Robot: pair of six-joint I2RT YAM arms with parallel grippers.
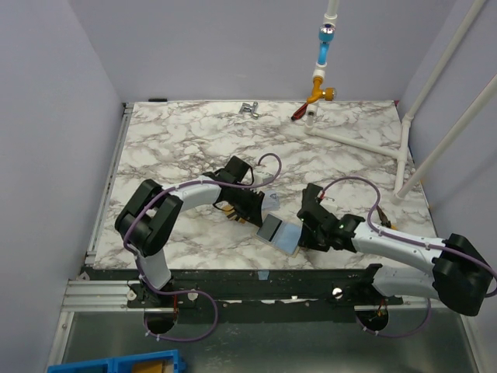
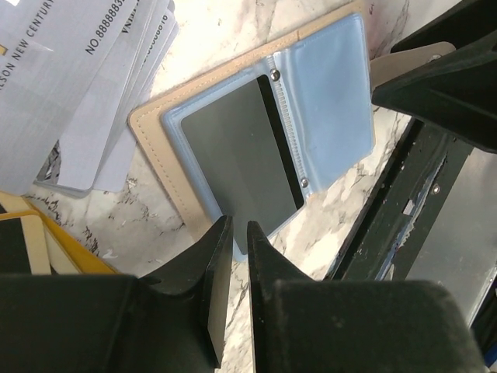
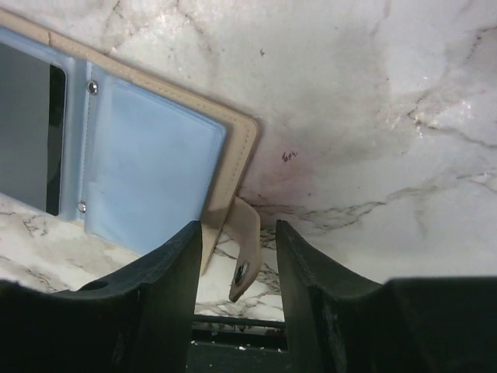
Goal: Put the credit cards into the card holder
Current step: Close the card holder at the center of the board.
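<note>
Left arm [image 1: 194,190] arches up from its base and curls rightward, the left gripper [image 2: 235,233] tipped down, fingers [image 2: 210,264] narrowed to a thin slit. Right arm [image 1: 396,245] stretches low toward the left, the right gripper [image 3: 238,229] near its partner, fingers parted.
</note>
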